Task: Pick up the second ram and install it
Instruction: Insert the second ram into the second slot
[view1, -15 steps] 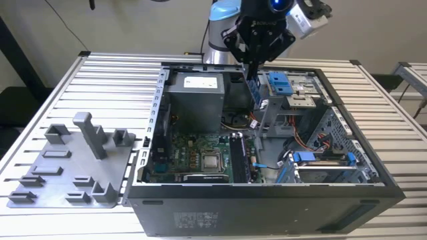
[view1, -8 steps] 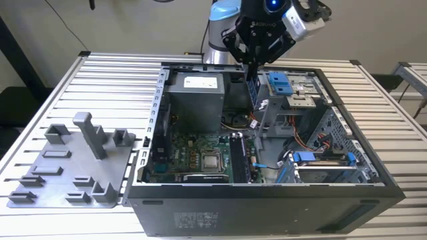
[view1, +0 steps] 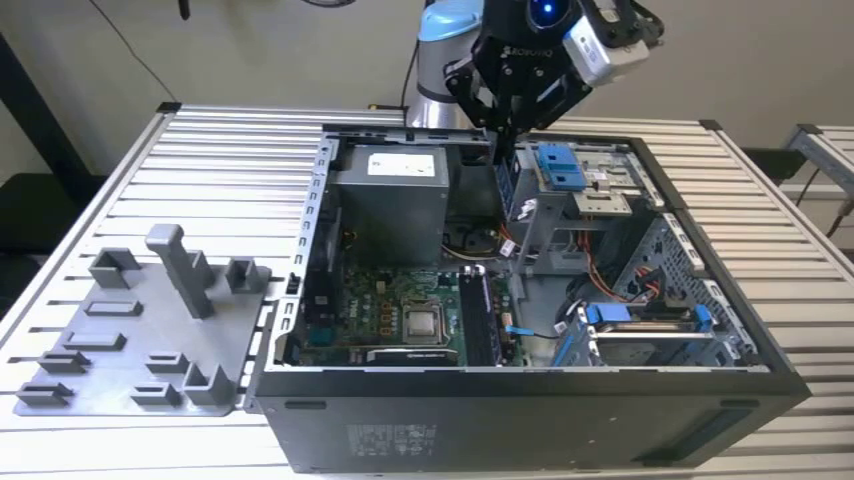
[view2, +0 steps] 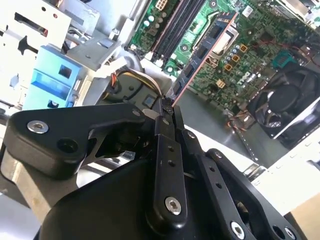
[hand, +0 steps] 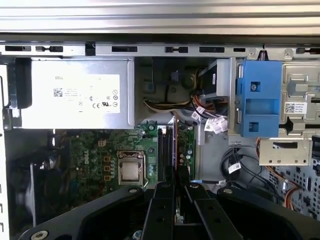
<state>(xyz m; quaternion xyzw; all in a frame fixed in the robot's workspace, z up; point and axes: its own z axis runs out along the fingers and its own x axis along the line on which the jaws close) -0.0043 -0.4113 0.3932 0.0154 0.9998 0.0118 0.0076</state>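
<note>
Pincer (view2: 167, 109) points downward, clamping second ram (view2: 202, 55) edgewise.

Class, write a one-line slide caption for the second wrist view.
Gripper shut on the thin memory stick, holding it edge-on above the green motherboard.

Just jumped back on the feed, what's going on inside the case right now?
The arm's gripper is shut on the second ram, gripping it at one end so the stick points down into the open computer case. It hangs above the motherboard, roughly in line with the memory slots in the first wrist view. It is not yet seated in a slot.
</note>
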